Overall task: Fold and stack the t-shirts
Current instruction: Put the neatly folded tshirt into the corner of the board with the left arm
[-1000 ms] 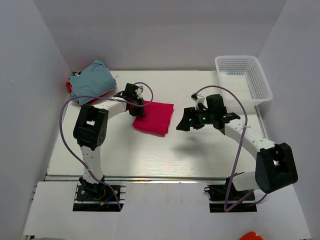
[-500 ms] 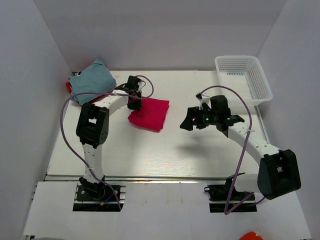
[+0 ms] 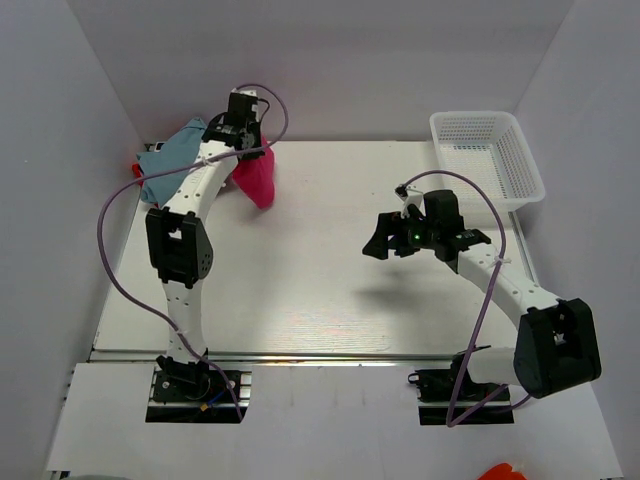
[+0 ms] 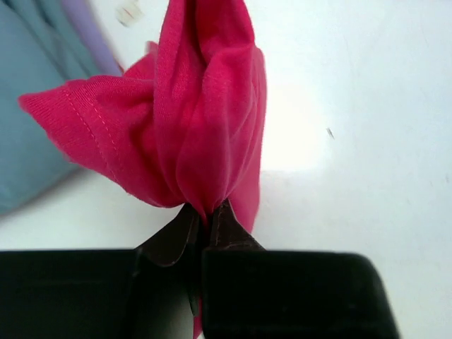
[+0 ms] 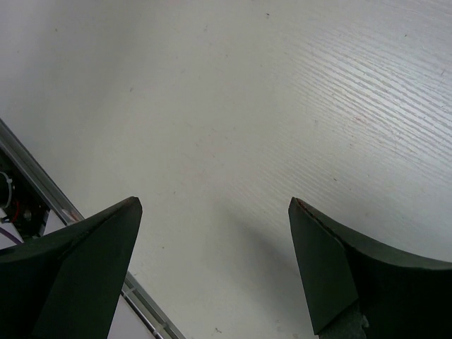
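Pink t-shirt (image 3: pixel 256 178) hangs bunched from the left gripper (image 4: pixel 207 214), whose fingers pinch its upper edge. Its long axis points down at the table's (image 3: pixel 330 300) far-left corner, beside the blue-grey t-shirt (image 3: pixel 182 155). The right gripper (image 5: pixel 212 205) hovers mid-table, fingers spread.

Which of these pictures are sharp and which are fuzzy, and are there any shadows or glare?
Left wrist view: pink shirt sharp, its stitching visible; blue-grey shirt behind it soft; table washed out bright. Top view: even light, faint shadow beneath the right gripper. Right wrist view: table grain crisp.
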You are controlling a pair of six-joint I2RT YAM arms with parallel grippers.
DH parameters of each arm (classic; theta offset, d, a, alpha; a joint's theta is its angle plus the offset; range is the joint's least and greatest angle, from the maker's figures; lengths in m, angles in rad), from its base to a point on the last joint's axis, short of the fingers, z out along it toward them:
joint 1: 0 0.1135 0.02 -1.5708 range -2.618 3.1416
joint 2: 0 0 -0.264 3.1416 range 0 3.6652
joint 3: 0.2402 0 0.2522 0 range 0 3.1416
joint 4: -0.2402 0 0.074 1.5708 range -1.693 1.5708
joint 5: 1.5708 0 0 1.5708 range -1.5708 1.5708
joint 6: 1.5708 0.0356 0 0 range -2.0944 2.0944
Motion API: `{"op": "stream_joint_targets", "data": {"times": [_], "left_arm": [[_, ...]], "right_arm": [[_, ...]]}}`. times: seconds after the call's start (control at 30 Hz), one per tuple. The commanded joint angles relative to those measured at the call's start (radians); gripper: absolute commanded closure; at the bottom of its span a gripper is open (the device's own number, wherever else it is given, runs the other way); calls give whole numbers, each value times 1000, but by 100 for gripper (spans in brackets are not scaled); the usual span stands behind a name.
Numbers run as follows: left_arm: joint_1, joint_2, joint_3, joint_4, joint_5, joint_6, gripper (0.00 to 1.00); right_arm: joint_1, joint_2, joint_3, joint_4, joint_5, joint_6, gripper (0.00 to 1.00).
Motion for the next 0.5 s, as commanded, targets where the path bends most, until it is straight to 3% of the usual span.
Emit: {"op": "stream_joint_targets", "data": {"times": [0.0, 0.2, 0.47], "left_arm": [[48, 13, 105, -47, -37, 51, 100], [100, 4, 170, 79, 12, 174, 100], [174, -20, 257, 113, 25, 174, 100]], "right_arm": [[-12, 9, 23, 28, -5, -4, 10], [-13, 41, 60, 28, -37, -1, 10], [-16, 68, 87, 28, -65, 14, 10]]}}
